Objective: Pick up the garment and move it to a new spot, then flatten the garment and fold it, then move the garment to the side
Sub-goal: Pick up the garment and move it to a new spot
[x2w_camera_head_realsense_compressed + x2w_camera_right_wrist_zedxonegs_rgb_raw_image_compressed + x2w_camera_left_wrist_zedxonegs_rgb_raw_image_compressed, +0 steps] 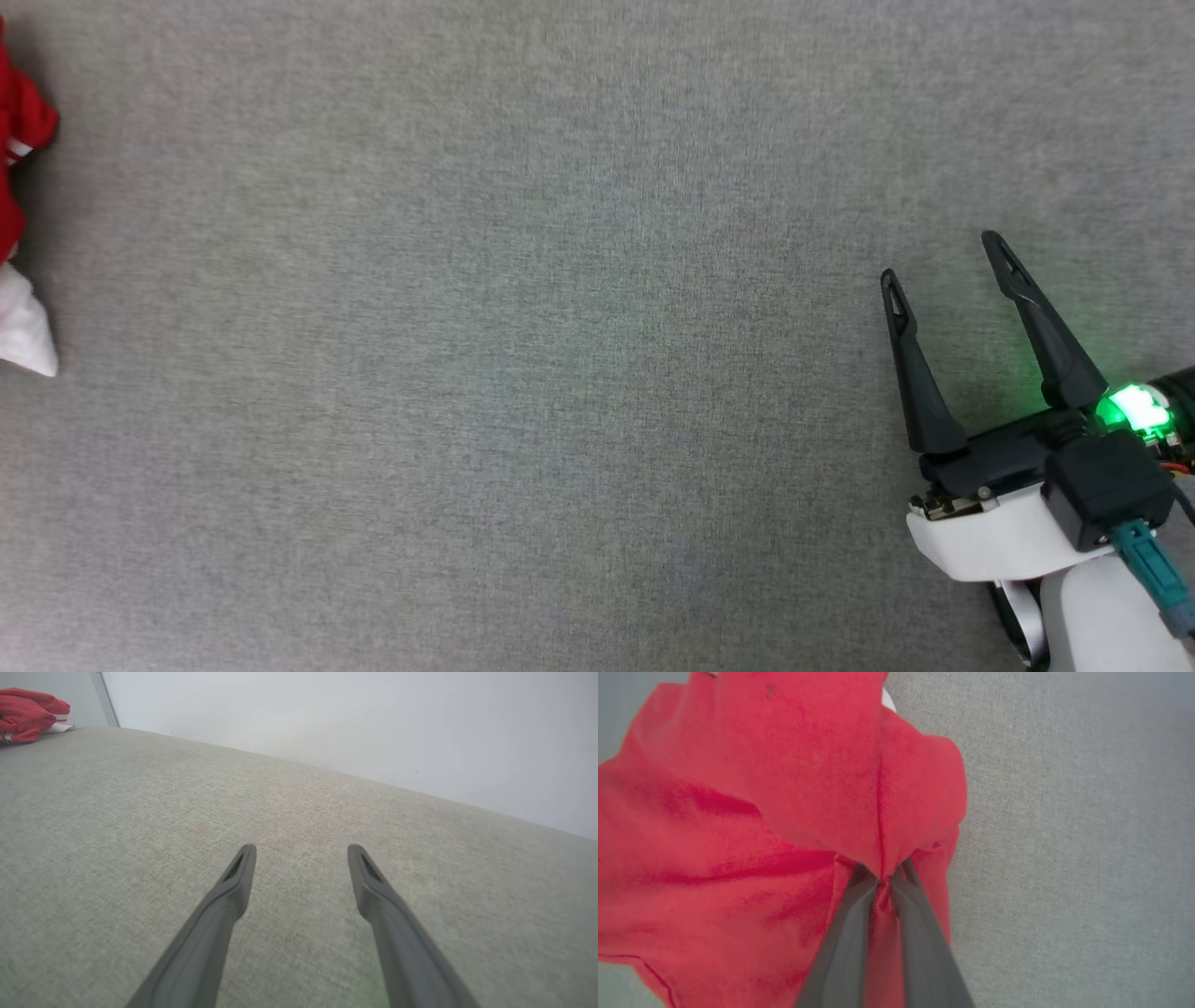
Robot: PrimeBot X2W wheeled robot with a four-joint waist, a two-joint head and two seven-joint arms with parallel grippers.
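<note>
Grey fabric surface [560, 373]; pale wall [373, 718] behind; garment [17, 121] bunched far left.

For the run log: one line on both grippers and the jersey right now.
left gripper: shut on red jersey | right gripper: open, empty, over grey fabric surface | stage: jersey bunched, unfolded

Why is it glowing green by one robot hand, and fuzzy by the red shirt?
Head view: a green light behind the right gripper tints the grey surface. Left wrist view: the left gripper, shut on the garment, sits near the lens, likely unfocused.
</note>
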